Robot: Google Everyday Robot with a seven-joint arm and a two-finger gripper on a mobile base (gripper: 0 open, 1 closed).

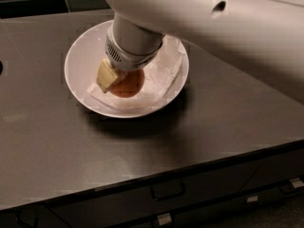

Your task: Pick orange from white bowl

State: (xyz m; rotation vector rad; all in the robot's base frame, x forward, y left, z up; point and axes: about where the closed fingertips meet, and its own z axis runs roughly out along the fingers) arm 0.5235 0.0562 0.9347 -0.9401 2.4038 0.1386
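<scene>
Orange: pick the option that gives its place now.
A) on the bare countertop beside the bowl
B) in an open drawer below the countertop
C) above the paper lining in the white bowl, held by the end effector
C: the orange shows above the crumpled paper in the white bowl, with the end effector holding it.

High, close view onto hand (118,78) in white bowl (78,65).

The grey counter (204,141) bears the white bowl (78,72), hand (118,78) inside it.
</scene>
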